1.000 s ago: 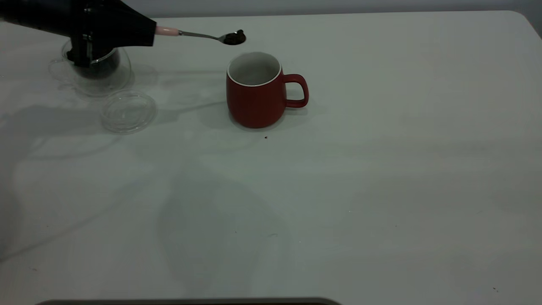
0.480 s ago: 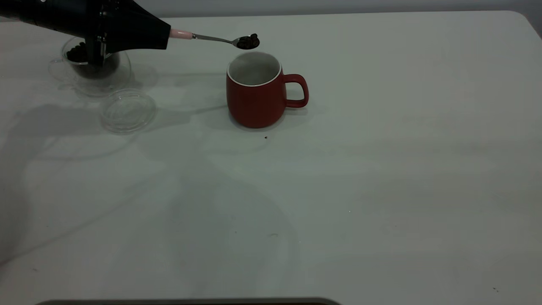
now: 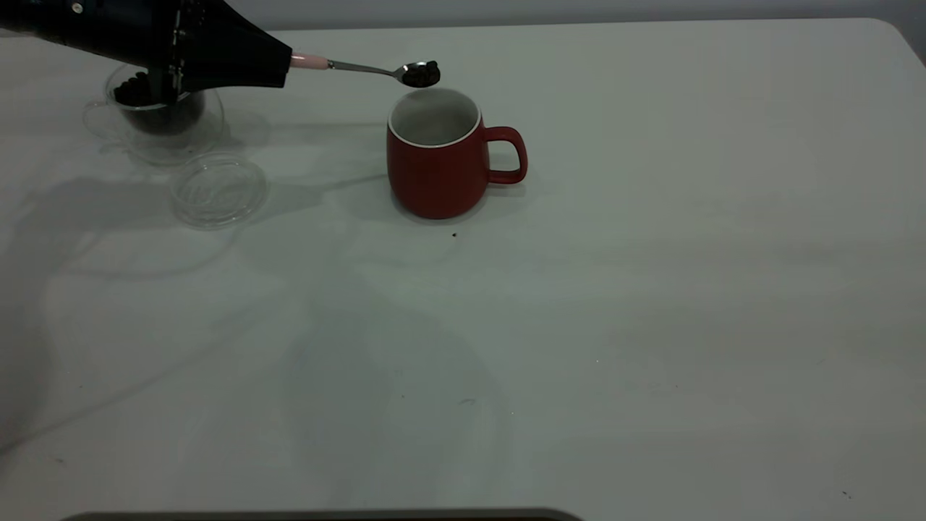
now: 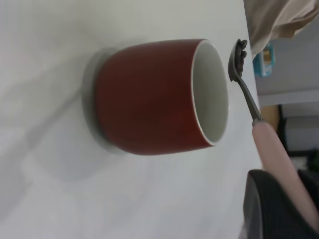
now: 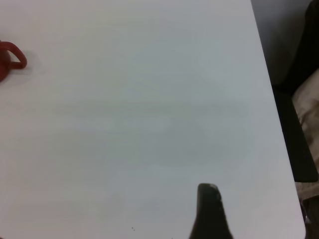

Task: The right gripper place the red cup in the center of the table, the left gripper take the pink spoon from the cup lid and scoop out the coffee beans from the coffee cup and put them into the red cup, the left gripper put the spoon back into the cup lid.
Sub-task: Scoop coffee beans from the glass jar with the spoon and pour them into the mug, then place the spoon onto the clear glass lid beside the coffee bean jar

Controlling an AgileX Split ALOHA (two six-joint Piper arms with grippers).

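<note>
The red cup (image 3: 438, 170) stands upright near the middle of the table (image 3: 651, 304), its handle pointing right. My left gripper (image 3: 278, 61) is shut on the handle of the pink spoon (image 3: 311, 61) and holds it level. The spoon's bowl carries coffee beans (image 3: 423, 72) just above the cup's far rim. In the left wrist view the red cup (image 4: 149, 97) shows with the pink spoon (image 4: 271, 149) and its beans (image 4: 240, 54) beside the rim. The coffee cup (image 3: 163, 123) with beans stands at far left, partly behind the gripper. The cup lid (image 3: 219, 189) lies bare in front of it.
My right gripper (image 5: 209, 204) hovers over bare table near the right edge, away from the work; only the red cup's handle (image 5: 12, 59) shows in its view. A small dark speck (image 3: 454, 234) lies just in front of the red cup.
The left gripper has moved the loaded spoon only a little, keeping it just above the red cup's far rim. In the last half second it has barely moved.
</note>
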